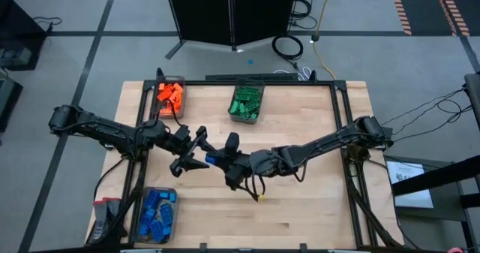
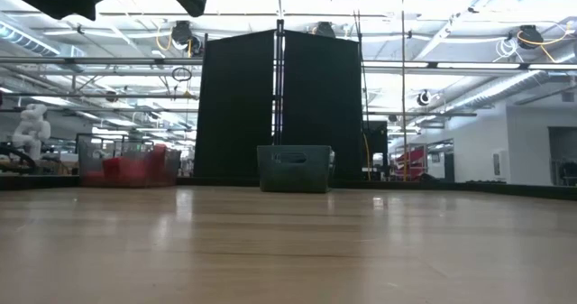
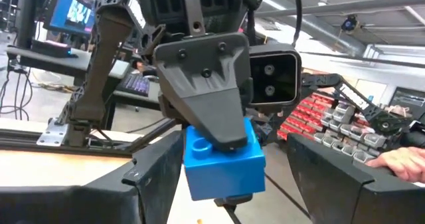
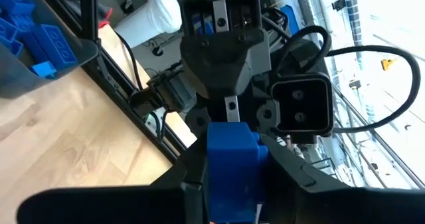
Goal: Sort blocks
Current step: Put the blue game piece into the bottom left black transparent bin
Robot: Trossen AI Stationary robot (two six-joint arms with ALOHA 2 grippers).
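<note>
handoff mid-air over the middle of the tabletop (image 1: 300, 200). the right hand (image 1: 218, 160) was clamped on a blue block (image 1: 212, 160), one finger (image 3: 209, 98) pressed over its studded top in the left wrist view. the left hand (image 1: 193, 149) sat just beside it on the left, fingers (image 3: 156, 177) apart on either side of the block and not touching it as far as i could tell.

key relation: the block lay straight ahead of the left hand, between its open fingers, with the two hands nose to nose along a roughly left-right line. the block looked short and squarish, so no clear long axis to align to. the left arm was plainly the nearer one to take it.

bins: blue bin (image 1: 155, 215) at the near-left corner, on the left arm's side and well apart from the handoff point. orange bin (image 1: 170, 95) far left, green bin (image 1: 247, 101) far centre, both already holding blocks. no loose blocks visible on the tabletop; one small yellowish speck near the right hand, couldn't tell what it was.

my read: next the left hand needs to close on the block's free sides before the right lets go, then swing back and left to the blue bin. risk: both release at once, or a skewed pinch drops it.
</note>
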